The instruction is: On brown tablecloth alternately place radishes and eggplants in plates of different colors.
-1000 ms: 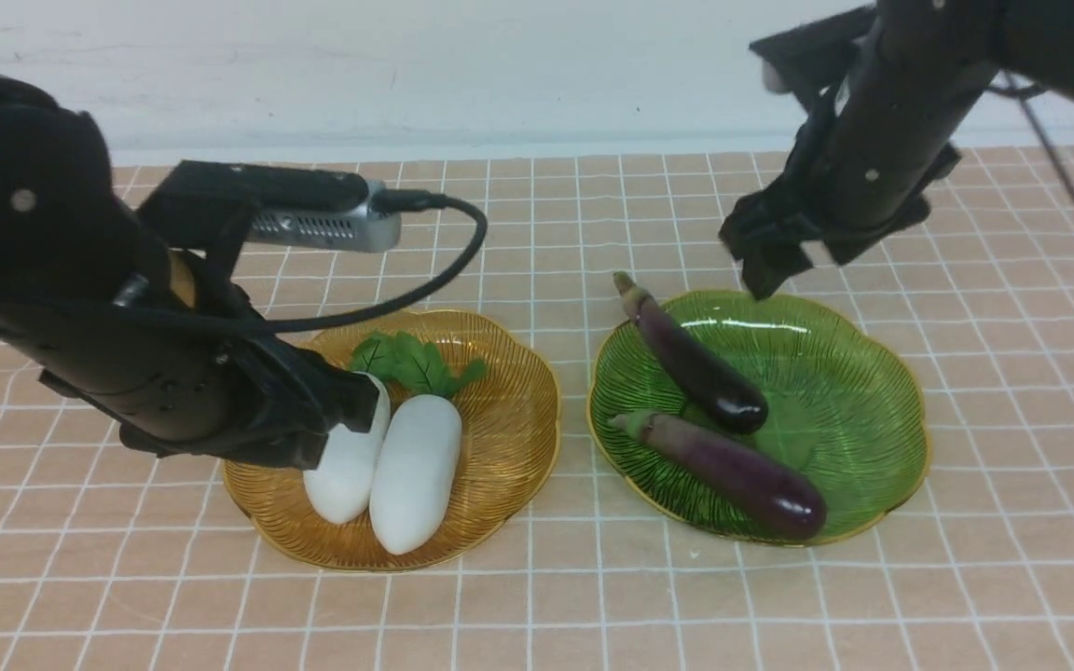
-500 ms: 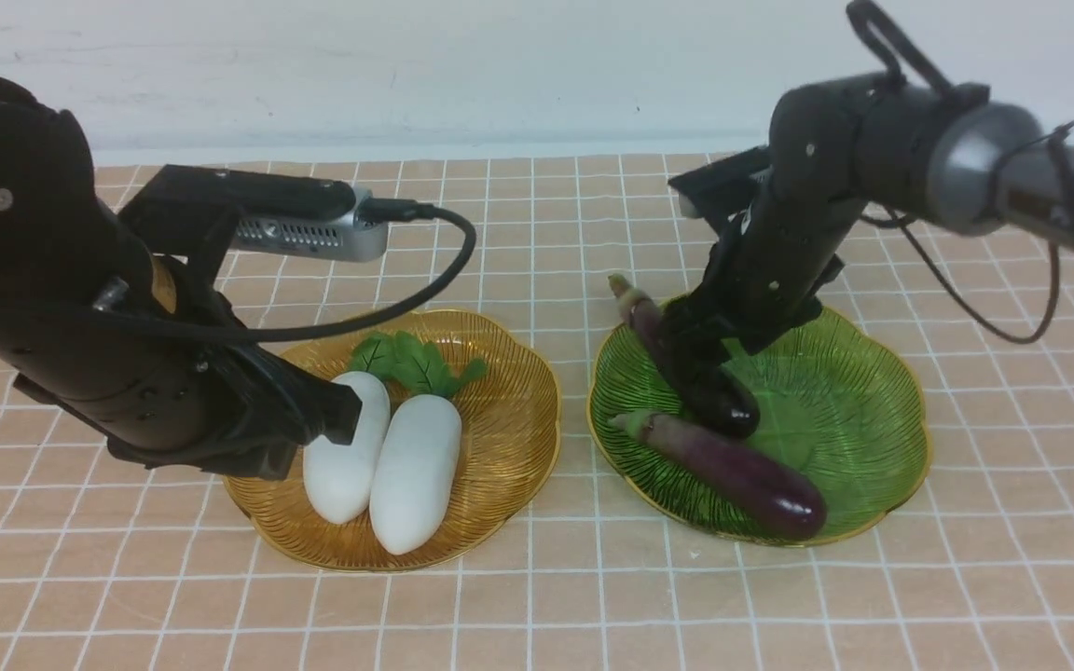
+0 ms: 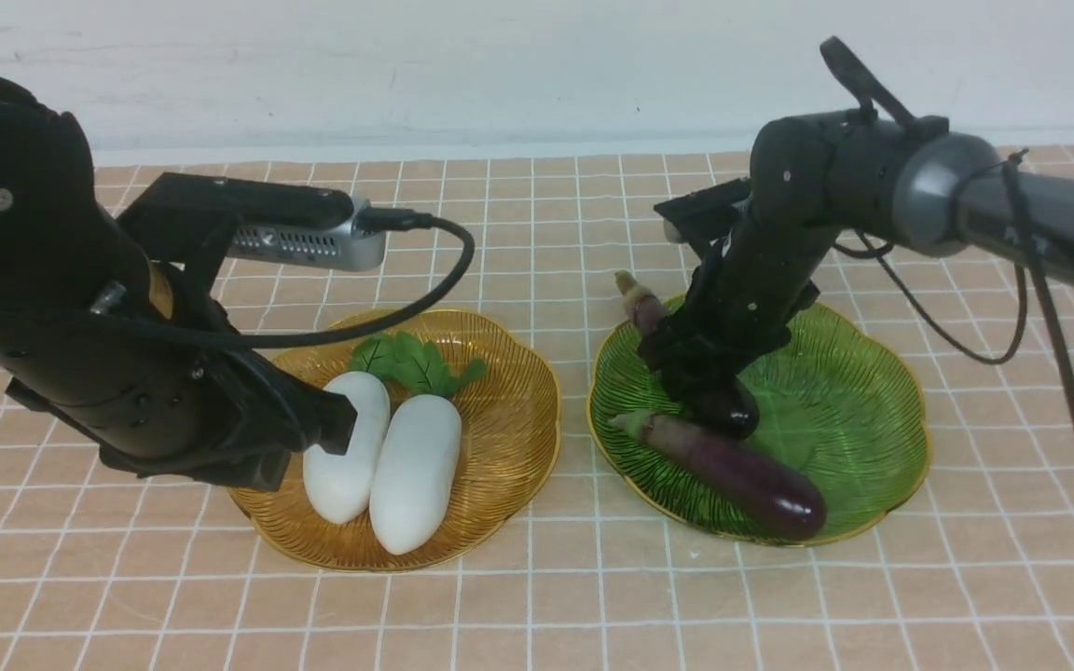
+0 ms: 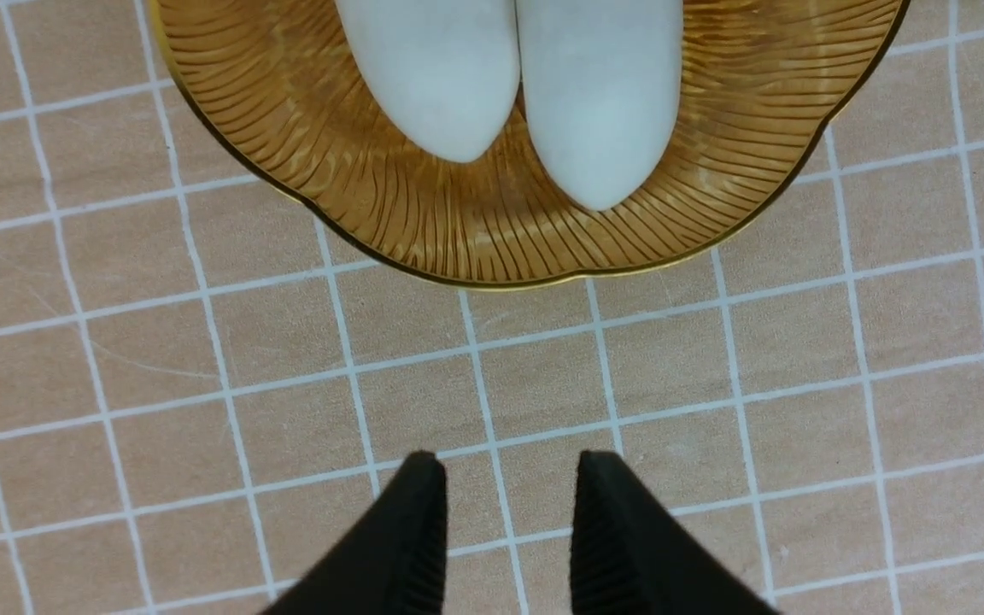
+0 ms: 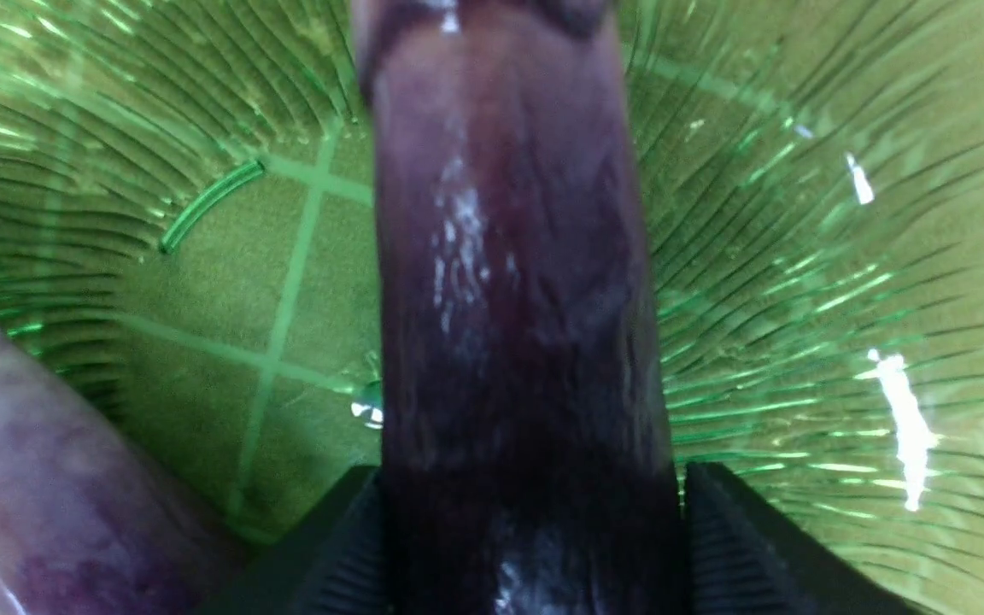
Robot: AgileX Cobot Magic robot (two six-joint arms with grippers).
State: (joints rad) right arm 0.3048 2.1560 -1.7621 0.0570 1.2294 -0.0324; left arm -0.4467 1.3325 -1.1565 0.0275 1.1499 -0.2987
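Observation:
Two white radishes (image 3: 343, 457) (image 3: 416, 471) lie side by side in the amber plate (image 3: 518, 373) on the brown tablecloth (image 3: 537, 606). Their pointed ends (image 4: 603, 128) show in the left wrist view. My left gripper (image 3: 337, 424) (image 4: 509, 465) hovers by the left radish, open with a narrow gap and nothing in it. Two eggplants lie in the green plate (image 3: 854, 391). My right gripper (image 3: 700, 382) (image 5: 530, 478) is shut on the far eggplant (image 3: 638, 303) (image 5: 509, 256), fingers (image 5: 740, 547) pressed to both sides. The near eggplant (image 3: 733, 471) (image 5: 22, 461) lies free.
The two plates stand side by side with a narrow strip of cloth between them. A cable loops from the left wrist camera (image 3: 304, 238) over the amber plate's far rim. A pale wall runs along the back edge of the table.
My right arm has come down and to the left from above the green plate onto the far eggplant, and its jaws have closed in on it. The left arm has barely shifted.

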